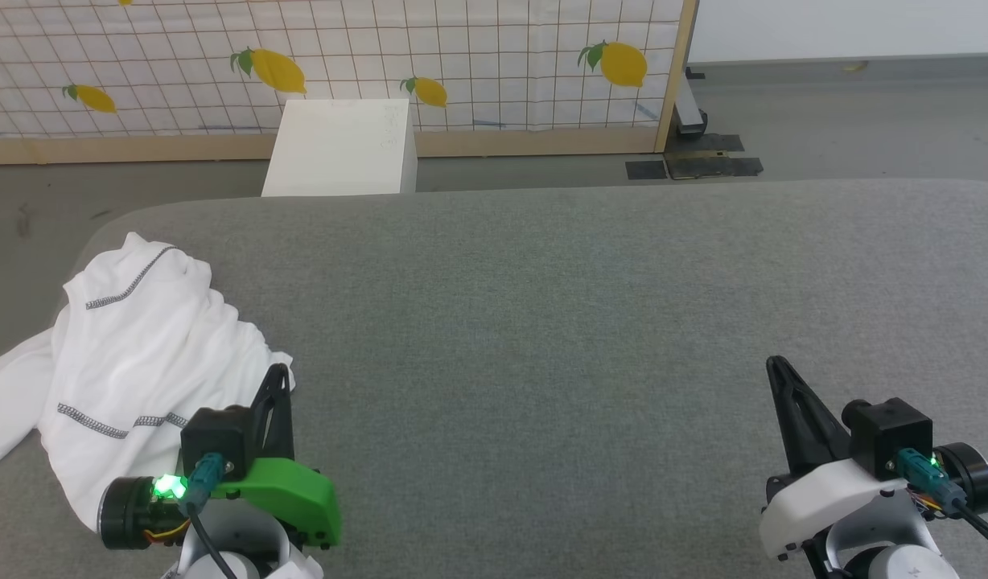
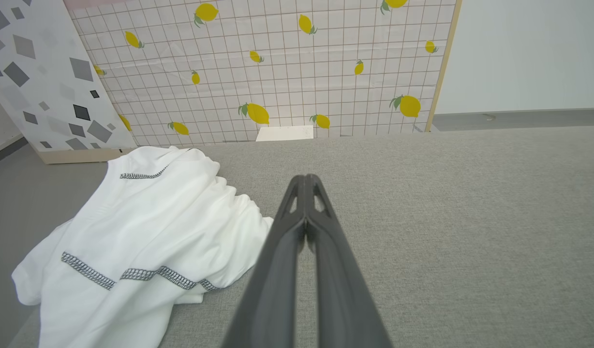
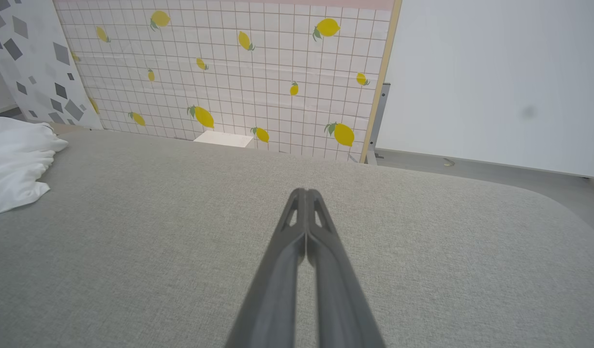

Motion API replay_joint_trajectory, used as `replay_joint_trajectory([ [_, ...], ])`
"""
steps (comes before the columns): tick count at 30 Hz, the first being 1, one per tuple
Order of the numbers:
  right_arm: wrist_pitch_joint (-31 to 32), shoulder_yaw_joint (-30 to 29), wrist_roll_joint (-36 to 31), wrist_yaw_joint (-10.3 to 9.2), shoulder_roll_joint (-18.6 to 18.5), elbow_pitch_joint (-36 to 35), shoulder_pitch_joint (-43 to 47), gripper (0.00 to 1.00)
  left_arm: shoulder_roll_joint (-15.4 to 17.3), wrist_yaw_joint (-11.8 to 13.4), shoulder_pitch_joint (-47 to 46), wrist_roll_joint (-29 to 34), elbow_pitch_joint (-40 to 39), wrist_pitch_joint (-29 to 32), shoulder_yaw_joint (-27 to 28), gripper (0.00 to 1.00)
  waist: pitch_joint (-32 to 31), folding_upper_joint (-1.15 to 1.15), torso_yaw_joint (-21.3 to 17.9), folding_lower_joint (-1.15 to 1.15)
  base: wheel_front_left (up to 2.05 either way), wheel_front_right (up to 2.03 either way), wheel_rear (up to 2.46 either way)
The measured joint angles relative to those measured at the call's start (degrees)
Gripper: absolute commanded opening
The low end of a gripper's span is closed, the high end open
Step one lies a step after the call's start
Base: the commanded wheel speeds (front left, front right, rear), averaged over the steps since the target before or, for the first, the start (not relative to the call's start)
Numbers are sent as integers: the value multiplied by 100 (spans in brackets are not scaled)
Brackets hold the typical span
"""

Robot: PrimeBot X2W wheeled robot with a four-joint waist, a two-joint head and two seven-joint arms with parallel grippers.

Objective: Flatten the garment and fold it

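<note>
Lying crumpled, garment (image 1: 140,346) on grey surface (image 1: 542,322).

A near corner of the garment (image 1: 140,346) is hidden behind my left end effector (image 1: 278,376); further left of it the picture's edge cuts the cloth. I cannot tell whether front or back faces up.

Bright, even light; sharp, shadowless

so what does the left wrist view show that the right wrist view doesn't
Left wrist view: the white T-shirt's crumpled body with grey speckled stitching, beside the shut left gripper. Right wrist view: the shut right gripper, the grey surface's rounded corner and a metal panel support. Shared: the lemon-print panel, white box, and some T-shirt.
</note>
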Motion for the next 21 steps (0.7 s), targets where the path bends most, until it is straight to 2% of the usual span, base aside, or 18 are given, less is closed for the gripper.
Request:
replay_joint_trajectory([
  [2, 0, 0, 0, 0, 0, 0, 0, 0, 0, 0, 0, 0, 0, 0, 0, 0, 0, 0, 0, 0, 0, 0, 0],
  [3, 0, 0, 2, 0, -2, 0, 2, 100, 0, -1, -1, -7, 1, 0, -2, 100, 0, 0, 0, 0, 0, 0, 0],
  [21, -102, -20, 12, 0, -4, 14, 2, 100, 0, 71, -16, -120, 125, -137, -170, 100, 10, 0, 109, 0, 0, 0, 0],
])
